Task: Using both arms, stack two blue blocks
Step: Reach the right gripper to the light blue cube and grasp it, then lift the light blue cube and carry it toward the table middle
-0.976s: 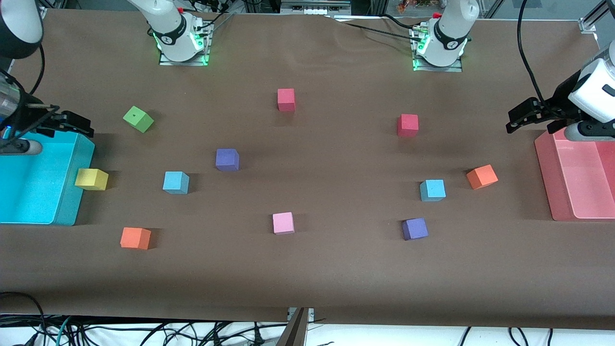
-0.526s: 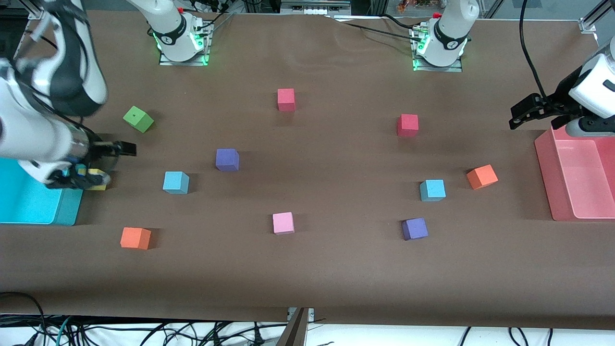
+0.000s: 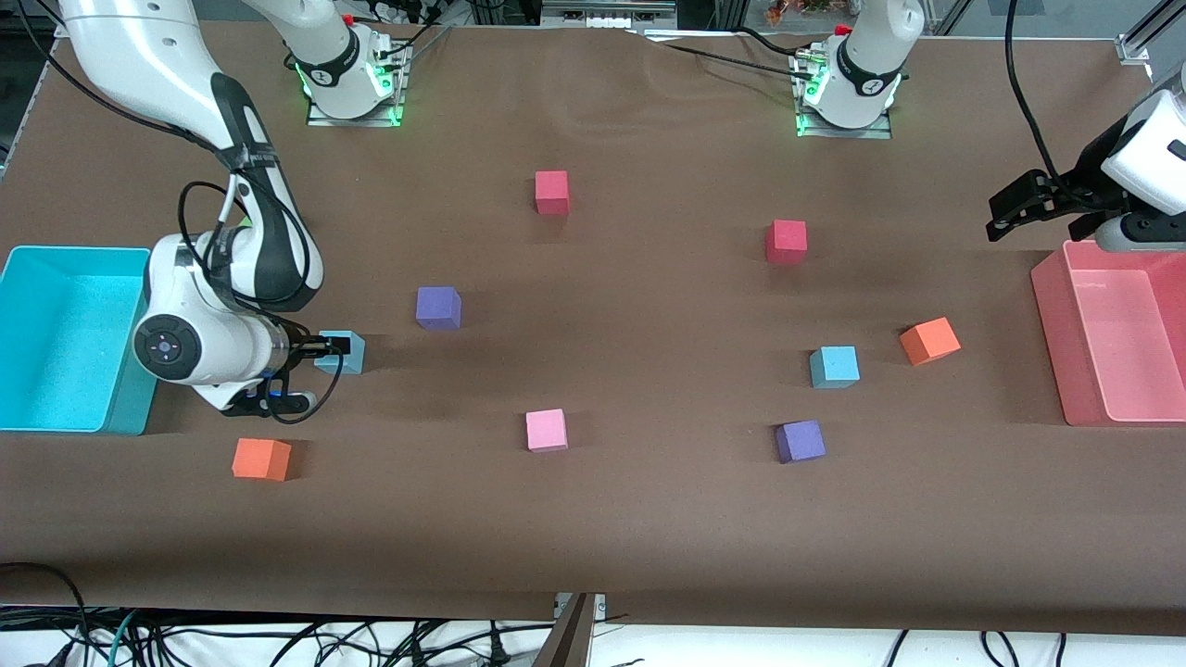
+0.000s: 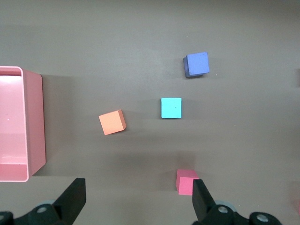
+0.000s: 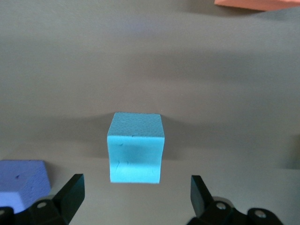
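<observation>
One blue block (image 3: 350,358) lies toward the right arm's end of the table. It also shows in the right wrist view (image 5: 136,147), just ahead of the fingertips and not between them. My right gripper (image 3: 326,347) is low over this block and open, as the right wrist view (image 5: 136,199) shows. The other blue block (image 3: 834,366) lies toward the left arm's end and shows in the left wrist view (image 4: 171,108). My left gripper (image 3: 1008,213) hangs open and empty (image 4: 138,197) high beside the pink bin (image 3: 1052,333).
A cyan bin (image 3: 18,278) stands beside the right arm. Two purple blocks (image 3: 437,308) (image 3: 800,441), two red blocks (image 3: 551,192) (image 3: 786,241), a pink block (image 3: 546,430) and two orange blocks (image 3: 260,459) (image 3: 928,340) lie scattered on the brown table.
My right arm has swung from over the cyan bin down to the nearby blue block, now covering the green and yellow blocks. My left gripper has risen slightly.
</observation>
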